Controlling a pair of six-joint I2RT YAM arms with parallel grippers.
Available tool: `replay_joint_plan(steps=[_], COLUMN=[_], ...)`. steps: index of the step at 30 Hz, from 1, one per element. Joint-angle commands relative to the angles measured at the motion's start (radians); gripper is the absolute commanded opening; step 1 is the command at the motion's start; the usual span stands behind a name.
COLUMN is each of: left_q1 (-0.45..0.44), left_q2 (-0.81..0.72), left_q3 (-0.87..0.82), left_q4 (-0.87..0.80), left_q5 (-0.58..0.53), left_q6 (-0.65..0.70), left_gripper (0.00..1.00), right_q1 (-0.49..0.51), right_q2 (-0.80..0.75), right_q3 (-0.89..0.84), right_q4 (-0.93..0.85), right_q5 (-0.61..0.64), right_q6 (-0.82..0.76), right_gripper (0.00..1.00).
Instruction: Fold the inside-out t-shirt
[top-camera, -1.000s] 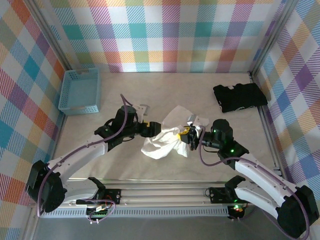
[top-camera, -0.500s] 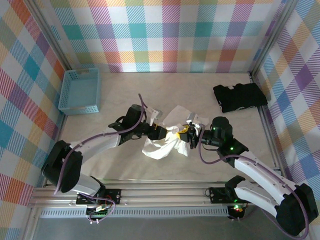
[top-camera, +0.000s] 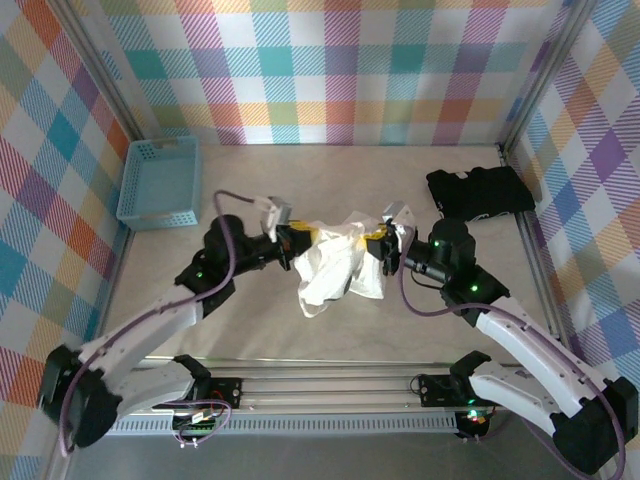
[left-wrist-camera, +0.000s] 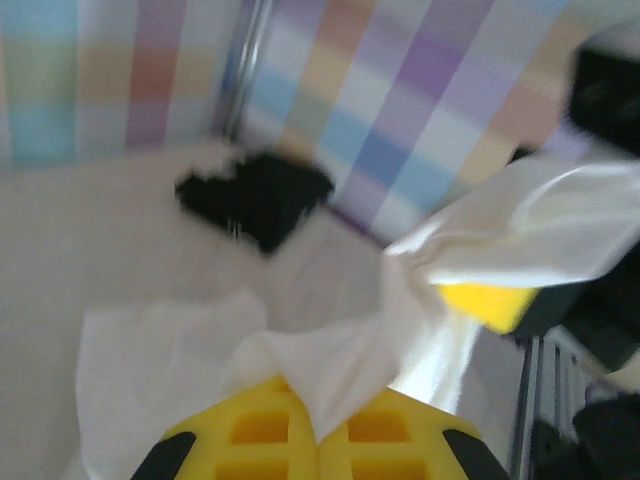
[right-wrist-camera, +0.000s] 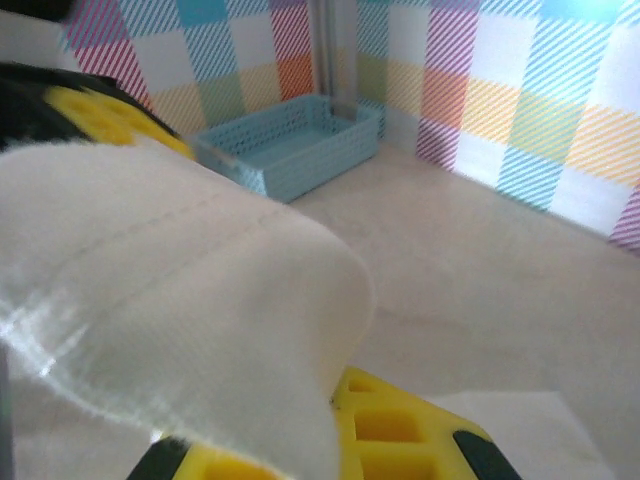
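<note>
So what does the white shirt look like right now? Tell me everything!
The shirt is plain white, soft-looking cloth, crumpled into a wrinkly bunch near the middle of the table. The left hand pinches one side and the right hand pinches the other, so its top stretches between them and the rest droops down. A stitched seam shows on one fold. I cannot tell whether the bottom touches the table.

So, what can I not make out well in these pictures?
Top view: the t-shirt is bunched, hiding its sleeves and neck; cloth covers the tips of the left end effector and the right end effector.
Left wrist view: the black garment is blurred.
Right wrist view: the t-shirt hides the near table.
</note>
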Motion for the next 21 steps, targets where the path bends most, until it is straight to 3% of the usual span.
replay_joint_plan(steps=[1,8,13,17,21], left_q1=[0.015,0.015,0.015,0.015,0.015], left_q2=[-0.086,-0.1,-0.135,-0.131,-0.127], left_q3=[-0.092,-0.223,-0.259,-0.241,-0.225], left_q4=[0.219,0.187,0.127,0.098,0.081], left_q5=[-0.133,-0.103,-0.13,-0.106,-0.088], left_q6=[-0.008,0.036,0.062,0.072,0.073], left_gripper=[0.0,0.0,0.0,0.0,0.0], right_q1=[-0.007,-0.007,-0.007,-0.006,0.0], right_q2=[-0.005,0.095,0.148,0.089,0.015], right_q3=[0.014,-0.106,-0.096,-0.104,-0.096], right_q4=[0.004,0.024,-0.191,-0.177,-0.131], right_q5=[0.139,0.078,0.274,0.179,-0.021], right_q6=[0.001,0.119,0.264,0.202,0.1], right_gripper=[0.02,0.23,0.33,0.43,0.53])
